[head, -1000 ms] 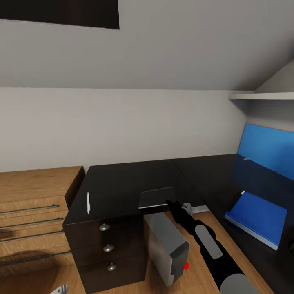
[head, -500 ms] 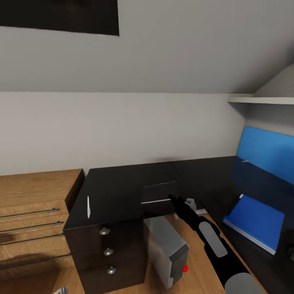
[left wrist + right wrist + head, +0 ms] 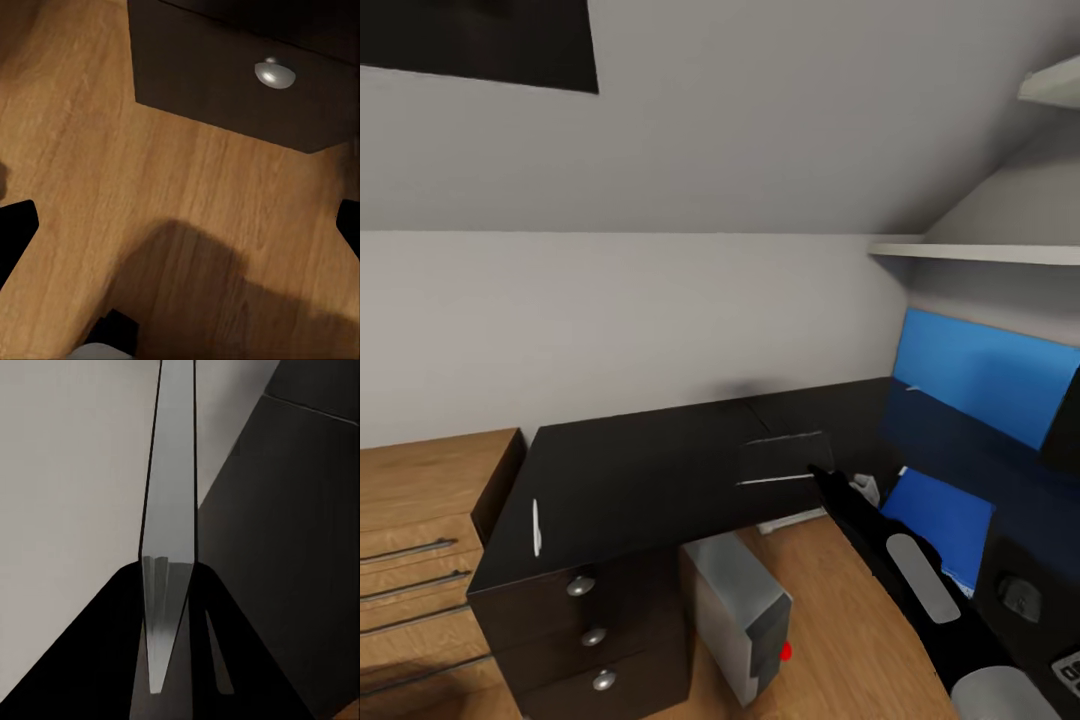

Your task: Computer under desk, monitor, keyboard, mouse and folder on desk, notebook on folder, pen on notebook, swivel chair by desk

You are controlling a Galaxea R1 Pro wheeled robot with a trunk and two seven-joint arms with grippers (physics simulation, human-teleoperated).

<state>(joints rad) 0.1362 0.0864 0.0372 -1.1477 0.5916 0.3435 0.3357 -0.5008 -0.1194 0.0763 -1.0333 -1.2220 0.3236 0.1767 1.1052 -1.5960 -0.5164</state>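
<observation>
Right gripper (image 3: pixel 822 474) clamped on the notebook (image 3: pixel 785 460), held edge-on just above the black bench (image 3: pixel 640 470). Left gripper (image 3: pixel 180 225) fingers spread apart over the oak floor (image 3: pixel 97 150) by a drawer knob (image 3: pixel 274 73). Pen (image 3: pixel 537 527) lies near the bench's left end; computer (image 3: pixel 745 615) underneath; folder (image 3: pixel 940 520) and mouse (image 3: pixel 1020 593) lie to the right.

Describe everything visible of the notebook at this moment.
The notebook is a thin, dark rectangular slab with a pale edge along its near side. In the head view it sits clamped at the tip of the right pincer, held roughly flat just above the glossy black desk, near that top's front edge. The right wrist view shows it edge-on, a narrow grey sheet pinched between the two dark fingers. Whether it touches the desk cannot be told.
</observation>
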